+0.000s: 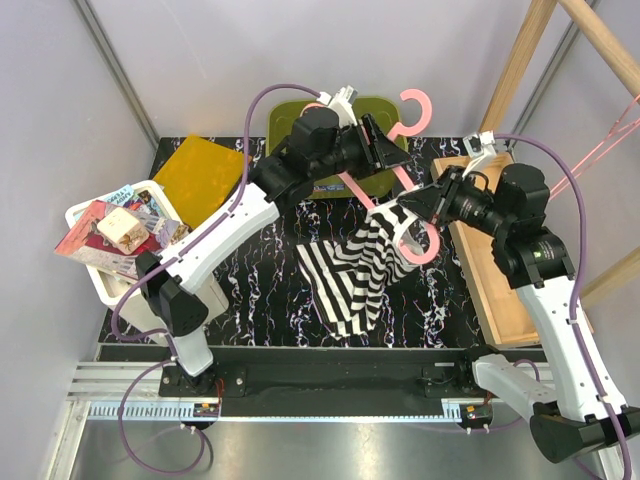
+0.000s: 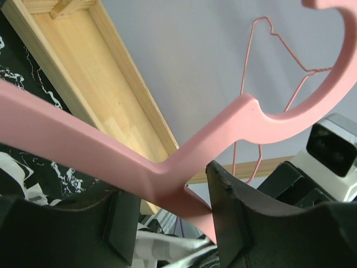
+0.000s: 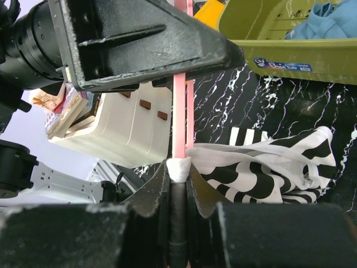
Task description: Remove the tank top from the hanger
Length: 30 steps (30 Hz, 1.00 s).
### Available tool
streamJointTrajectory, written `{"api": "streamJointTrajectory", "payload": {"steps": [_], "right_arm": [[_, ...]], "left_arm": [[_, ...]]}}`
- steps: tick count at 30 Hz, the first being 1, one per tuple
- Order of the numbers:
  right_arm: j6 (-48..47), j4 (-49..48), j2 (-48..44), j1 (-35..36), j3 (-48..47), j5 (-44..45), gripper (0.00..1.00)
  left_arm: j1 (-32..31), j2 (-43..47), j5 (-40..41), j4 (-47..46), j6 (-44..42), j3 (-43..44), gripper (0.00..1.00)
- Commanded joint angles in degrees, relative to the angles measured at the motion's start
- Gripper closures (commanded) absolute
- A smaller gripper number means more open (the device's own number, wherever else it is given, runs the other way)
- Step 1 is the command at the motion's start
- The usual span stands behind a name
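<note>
A pink plastic hanger point(image 1: 411, 110) is held in the air over the back of the table. A black-and-white striped tank top point(image 1: 352, 272) hangs from its lower arm and drapes onto the table. My left gripper point(image 1: 385, 150) is closing on the hanger at its neck, where the arms meet the hook point(image 2: 170, 192). My right gripper point(image 1: 412, 213) is shut on the tank top's white strap point(image 3: 179, 167), pinched at the pink hanger arm point(image 3: 179, 117). The striped cloth point(image 3: 268, 167) lies bunched to the left of those jaws.
An olive basket point(image 1: 300, 110) with blue cloth stands at the back. A yellow pad point(image 1: 200, 170) and a white bin point(image 1: 110, 285) of boxes are at the left. A wooden tray point(image 1: 495, 290) and wooden frame point(image 1: 520, 60) stand at the right, with a pink wire hanger point(image 2: 251, 84) beyond.
</note>
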<state>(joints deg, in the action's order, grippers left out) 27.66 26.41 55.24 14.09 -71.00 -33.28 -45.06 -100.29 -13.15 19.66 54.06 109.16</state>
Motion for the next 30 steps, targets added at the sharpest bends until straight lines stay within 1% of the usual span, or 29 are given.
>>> {"api": "streamJointTrajectory", "payload": {"steps": [1,3,4,6,8,9,10,11,12,21,24,25,27,28,30], "right_arm": [[-1.1,-1.1,-0.7,2.0,-0.3,0.0,1.00],[-1.8,-0.5,-0.6,2.3,-0.4,0.2,1.00],[-2.2,0.3,-0.7,2.6,-0.4,0.4,1.00],[-2.8,0.9,-0.7,3.2,-0.3,0.8,1.00],[-3.2,1.4,-0.8,3.4,0.0,1.7,1.00],[-3.2,1.8,-0.9,3.5,0.0,2.1,1.00],[-3.3,1.9,-0.8,3.5,0.0,2.6,1.00],[-3.5,2.1,-0.8,3.5,-0.1,2.9,1.00],[-3.6,2.1,-0.7,3.6,-0.1,3.0,1.00],[-3.9,2.5,0.8,3.7,0.2,4.7,1.00],[-4.0,2.7,1.1,3.8,0.5,5.2,0.89],[-3.9,2.9,1.2,3.8,0.6,5.6,0.82],[-4.2,3.5,1.3,3.8,0.6,6.2,0.73],[-4.1,3.6,1.4,3.8,0.3,7.3,0.61],[-4.6,5.1,1.5,3.8,-0.2,8.7,0.46]], "left_arm": [[-0.6,-2.2,2.8,-2.8,-0.4,4.1,0.55],[-0.9,-3.1,3.1,-2.6,-0.4,4.7,0.59],[-1.1,-3.2,3.3,-2.6,-1.3,5.5,0.64],[-1.2,-3.9,3.8,-1.7,-2.6,7.7,0.66],[-1.1,-4.8,4.1,-0.2,-5.0,9.4,0.74],[-1.2,-5.0,4.3,0.5,-5.7,10.8,0.81],[-1.2,-5.1,4.6,1.3,-6.9,11.1,0.93],[-1.2,-4.7,5.0,1.4,-7.3,11.1,0.98],[-1.2,-4.6,5.7,1.5,-7.7,10.8,1.00],[-1.1,-4.5,5.8,2.1,-12.1,13.0,1.00],[-1.2,-4.0,6.7,2.2,-15.3,13.3,1.00],[-1.2,-3.7,6.9,2.2,-16.0,13.3,1.00],[-1.2,-3.2,7.9,2.3,-18.4,13.1,1.00],[-1.0,-2.8,8.2,2.3,-19.2,13.1,1.00],[-0.8,-2.5,9.0,2.3,-21.3,13.1,1.00]]}}
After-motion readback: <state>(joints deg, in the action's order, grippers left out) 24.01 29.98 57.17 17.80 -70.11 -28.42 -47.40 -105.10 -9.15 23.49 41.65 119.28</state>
